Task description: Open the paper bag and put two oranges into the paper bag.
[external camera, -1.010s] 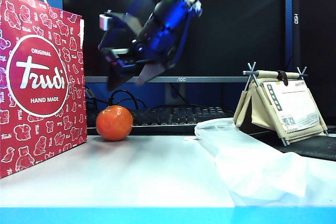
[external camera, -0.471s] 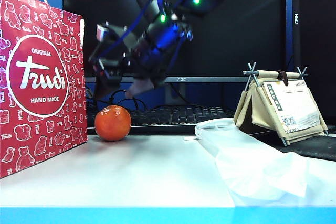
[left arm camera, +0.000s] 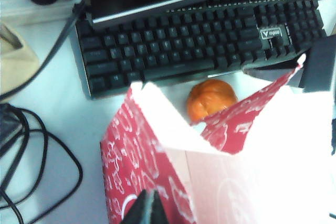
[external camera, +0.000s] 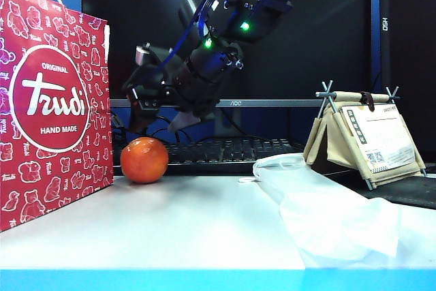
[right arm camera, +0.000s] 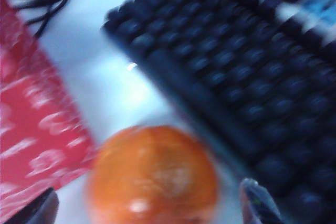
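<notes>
While right gripper gapes, left gripper pinches glossy paper bag.

Readable text:
- paper bag, standing at the worktop's left edge: white-ringed round logo, "ORIGINAL" on top, big "Trudi" script in the middle, "HAND MADE" below.
- monitor behind the worktop's back edge: "AOC" on the lower bezel.
- dark panel at far right: vertical lettering, looks like "OSH" turned sideways, not sure.
- small tent-shaped stand near the back right corner: printed card with a QR code, print too small to read.
- keyboard: badge on one key cluster, V logo and "rapoo".
</notes>
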